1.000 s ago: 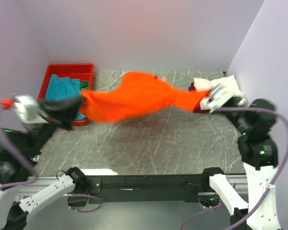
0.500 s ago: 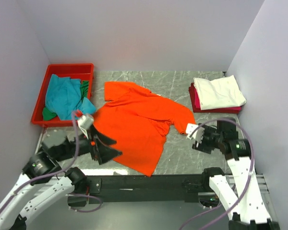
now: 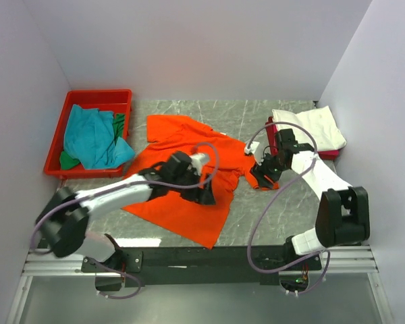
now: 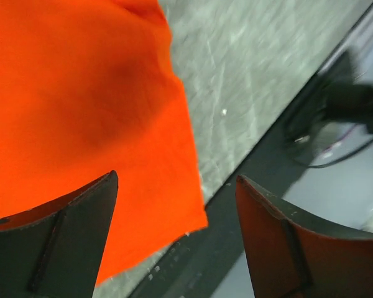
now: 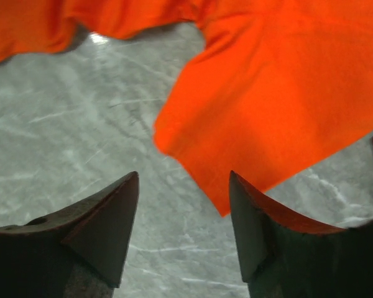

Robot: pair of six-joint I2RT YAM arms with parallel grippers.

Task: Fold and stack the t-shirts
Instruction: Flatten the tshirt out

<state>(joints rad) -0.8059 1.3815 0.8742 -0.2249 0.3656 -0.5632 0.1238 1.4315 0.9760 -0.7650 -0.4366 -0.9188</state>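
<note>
My claw (image 4: 177, 180) stands with its jaws spread wide, and nothing lies between the two dark fingers (image 4: 68, 236). The orange t-shirt (image 4: 81, 93) lies flat below me and fills the left of the view. Its edge runs down to a corner between my fingers. Grey marbled tabletop (image 4: 255, 68) lies bare to the right, bordered by a dark rail (image 4: 261, 155).

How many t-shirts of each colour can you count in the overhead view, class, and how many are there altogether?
orange t-shirt: 1
teal t-shirt: 1
green t-shirt: 1
white t-shirt: 1
magenta-red t-shirt: 1
dark red t-shirt: 1
Total: 6
</note>
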